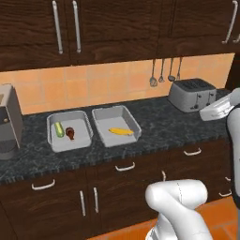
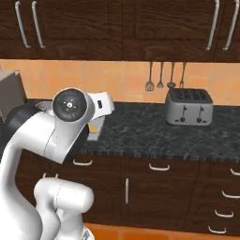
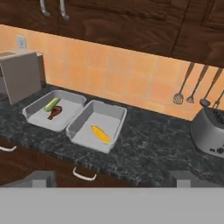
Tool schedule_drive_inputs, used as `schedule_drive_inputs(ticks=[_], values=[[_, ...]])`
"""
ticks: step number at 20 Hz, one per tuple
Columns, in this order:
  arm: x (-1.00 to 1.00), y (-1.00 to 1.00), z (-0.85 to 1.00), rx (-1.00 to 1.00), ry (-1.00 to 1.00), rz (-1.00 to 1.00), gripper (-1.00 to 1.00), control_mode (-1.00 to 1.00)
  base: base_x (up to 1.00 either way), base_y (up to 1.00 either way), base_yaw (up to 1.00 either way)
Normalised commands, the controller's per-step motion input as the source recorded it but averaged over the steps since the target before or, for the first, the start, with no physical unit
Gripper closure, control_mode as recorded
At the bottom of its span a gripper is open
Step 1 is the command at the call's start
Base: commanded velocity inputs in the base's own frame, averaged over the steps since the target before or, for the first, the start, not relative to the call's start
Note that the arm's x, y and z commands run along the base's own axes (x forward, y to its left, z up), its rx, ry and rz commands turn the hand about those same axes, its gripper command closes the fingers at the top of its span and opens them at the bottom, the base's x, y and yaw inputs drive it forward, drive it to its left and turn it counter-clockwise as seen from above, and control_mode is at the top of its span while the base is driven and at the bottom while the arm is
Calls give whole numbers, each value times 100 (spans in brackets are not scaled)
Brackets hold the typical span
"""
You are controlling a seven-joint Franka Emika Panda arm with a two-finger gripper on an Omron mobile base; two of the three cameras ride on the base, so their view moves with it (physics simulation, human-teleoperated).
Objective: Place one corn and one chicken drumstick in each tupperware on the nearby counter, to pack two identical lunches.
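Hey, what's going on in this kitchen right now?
A white robot arm is packing two light-grey trays on the speckled stone counter. The left tray holds a green vegetable and a brown drumstick; the right tray holds only a plain yellow cob. The arm's hand looks down on them from above, holding nothing visible.

Kitchen: stone counter, toaster, probably hanging utensils.

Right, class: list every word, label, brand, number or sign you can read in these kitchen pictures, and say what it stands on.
None: no readable text anywhere.
The toaster shows dark slots and levers, no lettering.
The grey appliance at the counter's end carries small dark marks, too blurred to read.
The two tupperware trays are unmarked.
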Motion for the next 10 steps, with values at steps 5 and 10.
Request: schedule_drive_inputs(ticks=[5,10], values=[[0,0,0,0,0,0,-100,100,-4,-89,-4],[0,0,0,0,0,0,-100,100,10,-91,0]])
